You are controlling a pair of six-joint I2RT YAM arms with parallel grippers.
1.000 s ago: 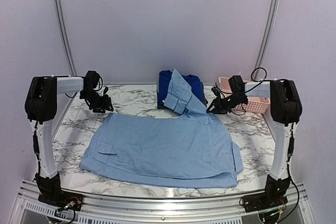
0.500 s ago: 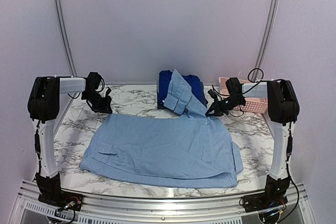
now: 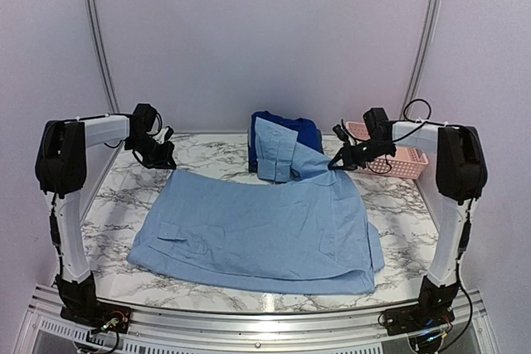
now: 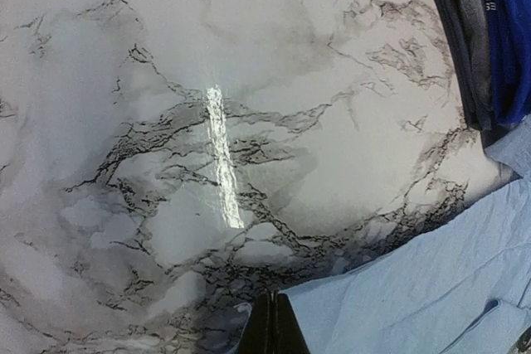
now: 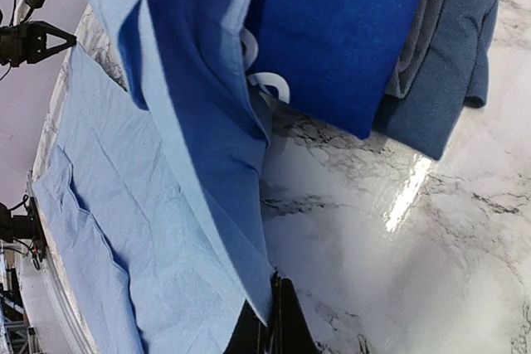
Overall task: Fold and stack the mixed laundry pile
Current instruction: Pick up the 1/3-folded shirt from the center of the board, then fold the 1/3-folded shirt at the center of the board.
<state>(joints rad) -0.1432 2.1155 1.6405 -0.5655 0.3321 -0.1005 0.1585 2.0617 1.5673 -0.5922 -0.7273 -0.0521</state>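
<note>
A light-blue collared shirt (image 3: 257, 234) lies spread over the marble table, and one sleeve (image 3: 274, 151) is draped against the folded stack behind it. My left gripper (image 3: 166, 159) is shut on the shirt's far left corner; in the left wrist view the jaws (image 4: 276, 321) meet on the cloth edge (image 4: 431, 279). At the far right corner my right gripper (image 3: 336, 163) is shut on the shirt, whose edge (image 5: 207, 205) rises from the closed jaws (image 5: 278, 308). The stack holds a royal-blue T-shirt (image 5: 348, 31) with white lettering over grey and navy pieces (image 5: 456, 64).
A pink lattice basket (image 3: 402, 159) stands at the back right, just behind my right arm. The folded stack (image 3: 286, 130) sits at the back centre. Bare marble (image 4: 166, 122) shows at the far left, and the shirt's hem reaches near the front edge (image 3: 249, 288).
Both grippers have shut on the shirt's far corners and drawn back a little. The far edge of the shirt now sags in the middle, and the sleeve has shifted against the stack.
</note>
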